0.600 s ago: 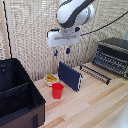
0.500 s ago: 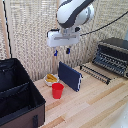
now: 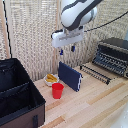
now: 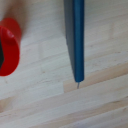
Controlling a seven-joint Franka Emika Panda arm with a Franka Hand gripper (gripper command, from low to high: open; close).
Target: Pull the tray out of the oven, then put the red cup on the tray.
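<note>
In the exterior view the gripper (image 3: 66,50) hangs in the air above the wooden table (image 3: 95,105), its two dark fingers (image 3: 61,51) pointing down with a clear gap between them and nothing held in that gap. Right under it a dark blue slab (image 3: 70,76) stands on its long edge on the table, well clear of the fingers. The red cup (image 3: 58,90) stands upright on the table just beside the slab, toward the exterior view's left and nearer the camera, mouth up. Behind the cup, close to the wall, sits a small white bowl (image 3: 51,79) with yellow contents. The oven (image 3: 113,56) stands at the exterior view's right edge, and the tray (image 3: 96,73) lies flat on the table in front of it (its thin bars run lengthwise between the slab and the oven), apart from the cup. A large black case (image 3: 17,97) with its top open fills the exterior view's left side. In the wrist view the camera looks straight down on the pale planks of the table (image 4: 45,95): the slab (image 4: 76,37) shows edge-on as a narrow blue strip, and part of the red cup (image 4: 11,47) shows at the frame's edge, apart from the slab. The fingers themselves do not show here.
</note>
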